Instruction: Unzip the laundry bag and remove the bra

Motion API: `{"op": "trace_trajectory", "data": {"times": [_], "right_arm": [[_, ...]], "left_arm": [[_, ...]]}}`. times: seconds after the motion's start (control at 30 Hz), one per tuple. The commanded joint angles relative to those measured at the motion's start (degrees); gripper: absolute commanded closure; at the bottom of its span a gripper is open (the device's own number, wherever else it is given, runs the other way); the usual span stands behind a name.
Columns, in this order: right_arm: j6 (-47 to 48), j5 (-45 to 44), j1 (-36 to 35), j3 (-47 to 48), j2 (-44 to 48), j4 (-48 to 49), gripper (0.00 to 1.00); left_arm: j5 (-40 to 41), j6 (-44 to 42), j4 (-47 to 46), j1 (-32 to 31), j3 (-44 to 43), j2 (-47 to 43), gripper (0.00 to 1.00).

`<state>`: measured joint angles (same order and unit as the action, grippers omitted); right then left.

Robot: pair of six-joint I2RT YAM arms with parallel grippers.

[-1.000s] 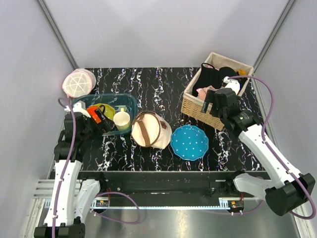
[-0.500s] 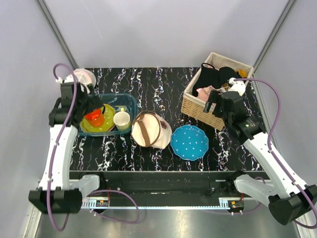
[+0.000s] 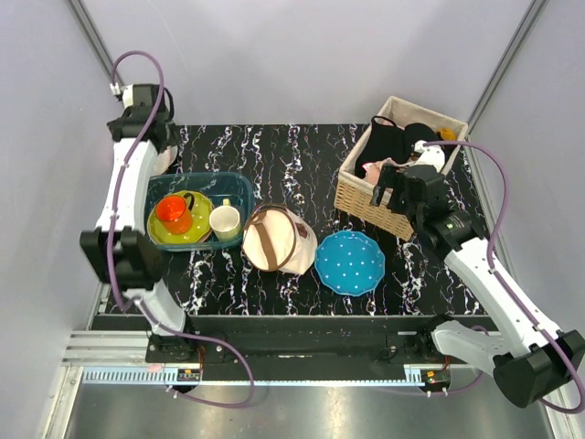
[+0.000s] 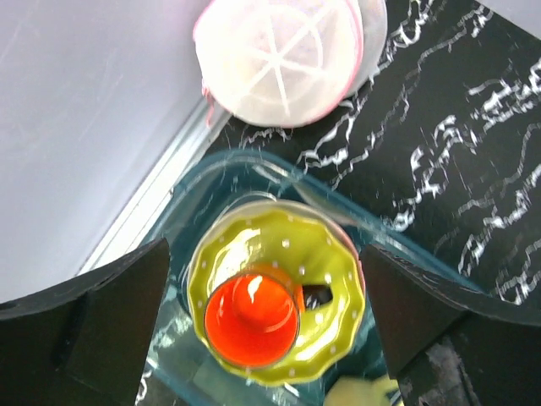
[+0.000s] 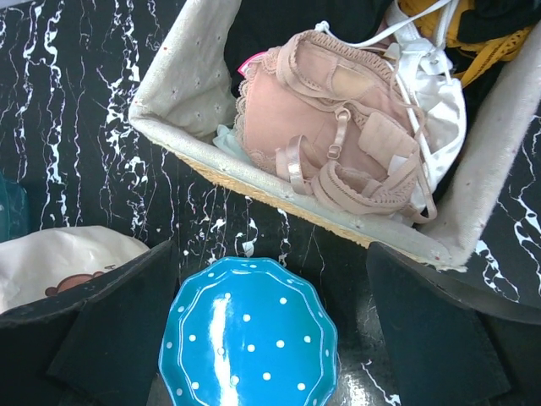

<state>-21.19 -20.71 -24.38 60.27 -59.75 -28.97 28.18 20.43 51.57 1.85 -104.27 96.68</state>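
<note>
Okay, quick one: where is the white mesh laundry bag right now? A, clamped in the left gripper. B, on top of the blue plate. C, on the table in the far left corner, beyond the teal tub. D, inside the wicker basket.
C: the left wrist view shows the laundry bag lying on the table by the wall, past the teal tub, with nothing gripping it.

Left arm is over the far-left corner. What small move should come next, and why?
Probably advance the left gripper toward the laundry bag: in the left wrist view it lies beyond the open fingers, which frame the orange cup, and its zipper pull isn't discernible.
</note>
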Motion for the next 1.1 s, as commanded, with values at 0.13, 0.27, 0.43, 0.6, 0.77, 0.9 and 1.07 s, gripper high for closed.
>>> {"op": "trace_trajectory", "data": {"times": [0.13, 0.27, 0.43, 0.6, 0.77, 0.9, 1.07], "right_arm": [[2.38, 2.34, 0.12, 1.25, -3.97, 3.04, 0.00], [3.17, 2.08, 0.12, 2.31, -5.91, 2.60, 0.00], [2.21, 3.57, 0.12, 1.87, -5.38, 4.01, 0.00], [1.42, 4.27, 0.12, 1.25, -3.98, 5.94, 0.00], [0.89, 4.10, 0.12, 1.51, -4.50, 7.35, 0.00], [0.01, 5.23, 0.04, 2.74, -7.04, 7.44, 0.00], [-1.13, 6.29, -0.05, 5.64, -11.18, 7.26, 0.00]], "left_arm": [[9.69, -1.27, 3.89, 0.52, -21.21, 19.05, 0.01], [11.27, -1.18, 3.98, 1.23, -27.12, 26.61, 0.01], [13.21, -2.40, 2.14, 2.19, -29.86, 33.64, 0.01], [11.89, -5.92, -2.25, 3.95, -29.77, 38.84, 0.01], [11.81, -6.81, -4.72, 5.00, -29.41, 42.44, 0.01], [13.29, -6.71, -7.09, 5.36, -27.22, 42.80, 0.01], [15.49, -8.55, -10.87, 5.36, -25.02, 42.10, 0.01]]}}
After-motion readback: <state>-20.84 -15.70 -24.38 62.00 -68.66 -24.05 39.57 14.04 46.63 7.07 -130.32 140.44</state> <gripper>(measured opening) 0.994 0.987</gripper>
